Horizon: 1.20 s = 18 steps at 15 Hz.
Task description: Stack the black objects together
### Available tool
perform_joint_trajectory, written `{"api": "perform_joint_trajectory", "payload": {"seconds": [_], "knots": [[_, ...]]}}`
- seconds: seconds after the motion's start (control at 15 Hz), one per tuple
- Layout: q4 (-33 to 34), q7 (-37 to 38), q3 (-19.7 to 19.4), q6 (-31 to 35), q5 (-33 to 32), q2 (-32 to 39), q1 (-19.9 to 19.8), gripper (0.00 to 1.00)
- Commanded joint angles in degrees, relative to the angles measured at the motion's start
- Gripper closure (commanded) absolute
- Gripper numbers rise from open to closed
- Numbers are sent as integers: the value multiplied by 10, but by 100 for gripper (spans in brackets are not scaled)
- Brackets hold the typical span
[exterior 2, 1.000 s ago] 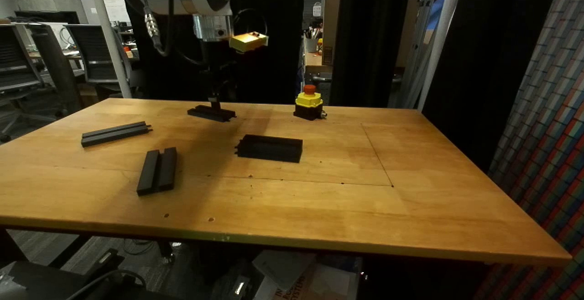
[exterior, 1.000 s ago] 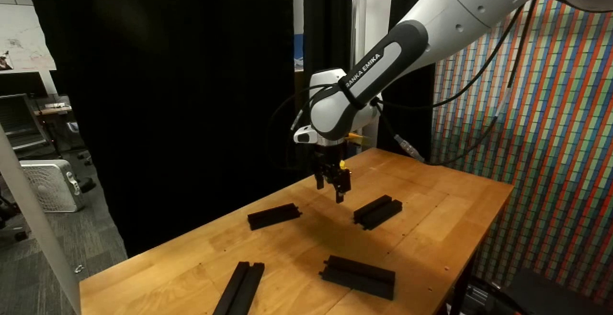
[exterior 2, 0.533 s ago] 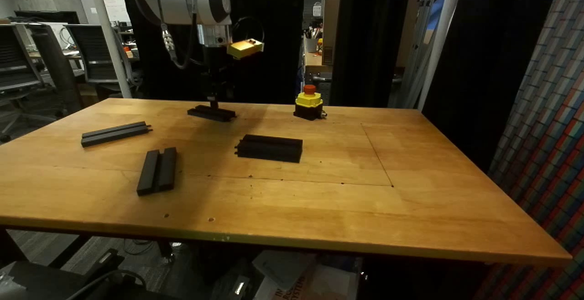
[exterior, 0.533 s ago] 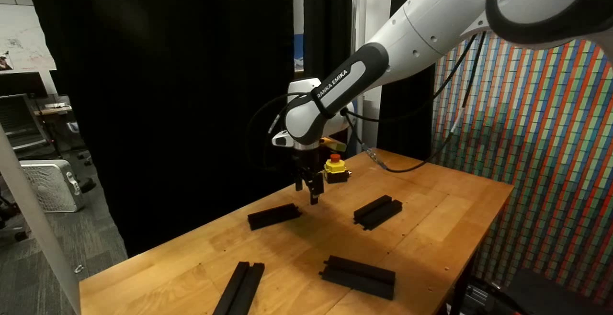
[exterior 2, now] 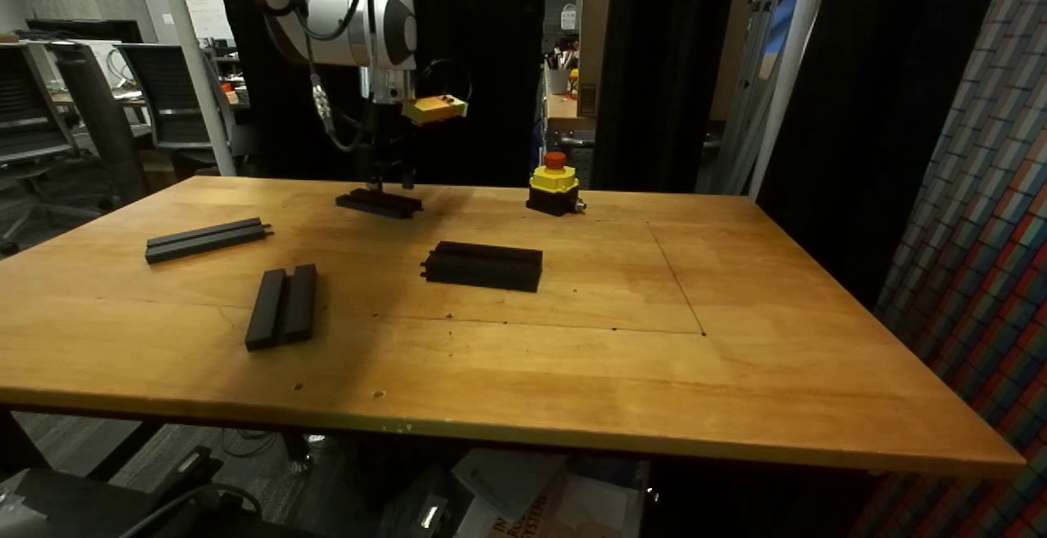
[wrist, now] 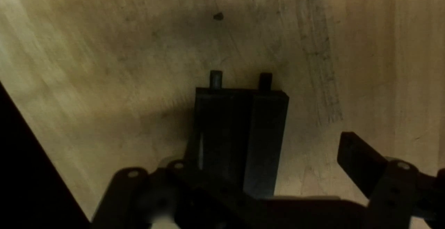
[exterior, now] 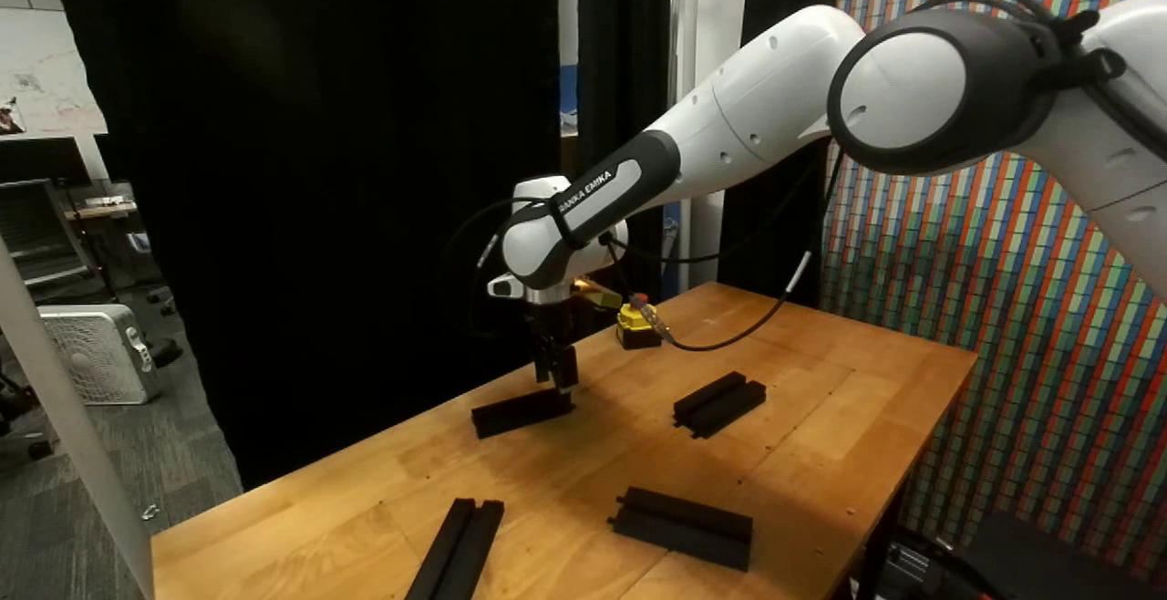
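Across the tan wooden counter (exterior 2: 622,383) lie four matte black grooved rectangular bars (exterior 2: 483,266), one under the spread, empty black hand (exterior: 553,385), whose seemingly off-centre alignment could jam a finger (wrist: 186,178) onto that bar (wrist: 266,142).

Table (exterior 2: 360,342) shadowed; wrist view dim, perhaps blurred.

The matte black, grooved rectangular bars (exterior 2: 483,266) look pretty stark on that warm honey-orange wooden tabletop (exterior 2: 589,383), which has streaky grain and thin dark lines. The smooth white-and-charcoal robot arm (exterior: 720,126) has white lettering (exterior: 586,192) on the charcoal, and its black two-fingered gripper (exterior: 554,384) matches the bars. Then there's the stubby button box (exterior 2: 554,185): red top, yellow middle, black base. Solid black fabric curtain (exterior: 346,199), plus a tall tiled backdrop (exterior: 957,263) striped red, blue, green and cream.
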Motion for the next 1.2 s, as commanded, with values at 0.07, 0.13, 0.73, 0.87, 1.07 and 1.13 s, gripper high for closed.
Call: {"api": "perform_joint_trajectory", "payload": {"seconds": [0.07,0.13,0.73,0.87,1.07,1.13], "knots": [[101,25,13,-52,20,59,3,0],[109,31,13,-49,23,67,4,0],[124,86,8,7,12,97,18,0],[119,94,7,17,8,98,20,0],[110,111,4,34,1,95,26,0],[106,117,3,42,-2,93,28,0]]}}
